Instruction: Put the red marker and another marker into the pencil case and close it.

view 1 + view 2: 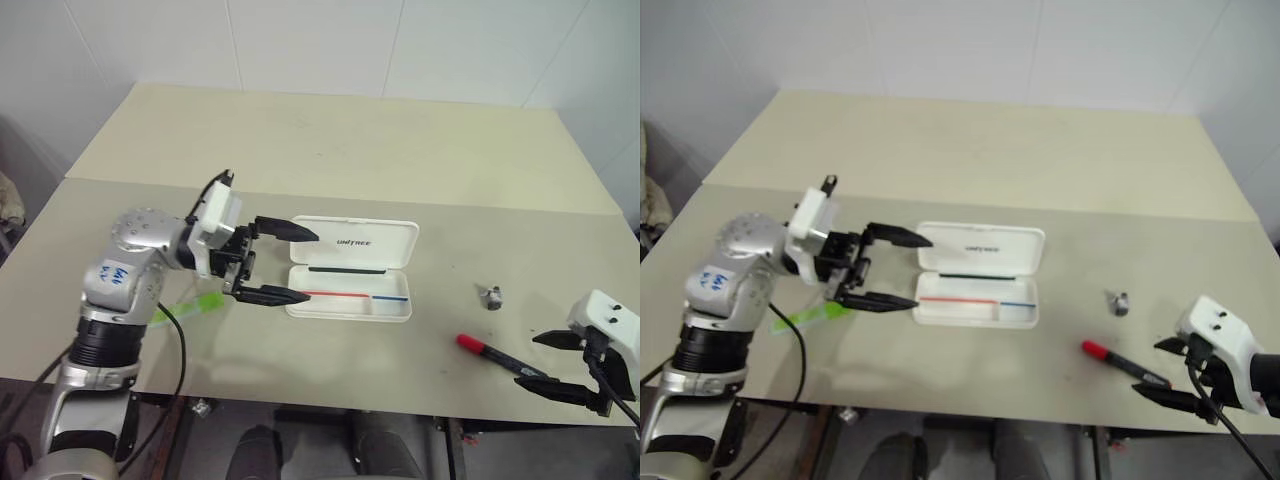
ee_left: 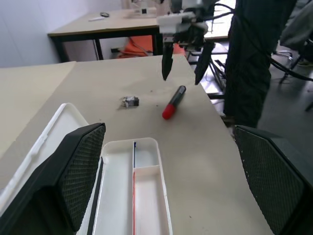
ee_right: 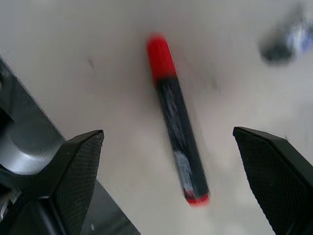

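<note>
I see the left gripper (image 1: pixel 268 262) hanging mid-left of the head view, arm bent at the elbow, fingers level and pointing toward frame right at the near end of the pencil case (image 1: pixel 352 268). Claw spread wide, nothing in it. The right gripper (image 1: pixel 555 364) sits at the lower right corner, tilted down toward the table edge, also spread wide and empty.

Count: one pencil case, lid open and laid flat, at frame centre; red and blue stripe visible inside the tray. One red marker (image 1: pixel 497 355), lying loose on the table at lower right, just left of the right gripper, cap pointing toward the case; in the right wrist view it lies between the two fingers, untouched. One light-green marker (image 1: pixel 190 309) on the table at lower left, partly hidden behind the left forearm. One small grey metal bit (image 1: pixel 491 296) right of the case, beyond the red marker.

Surface is a beige table (image 1: pixel 330 150) with a seam across it, white wall behind. The left wrist view shows more tables and a person standing (image 2: pixel 257 58).
</note>
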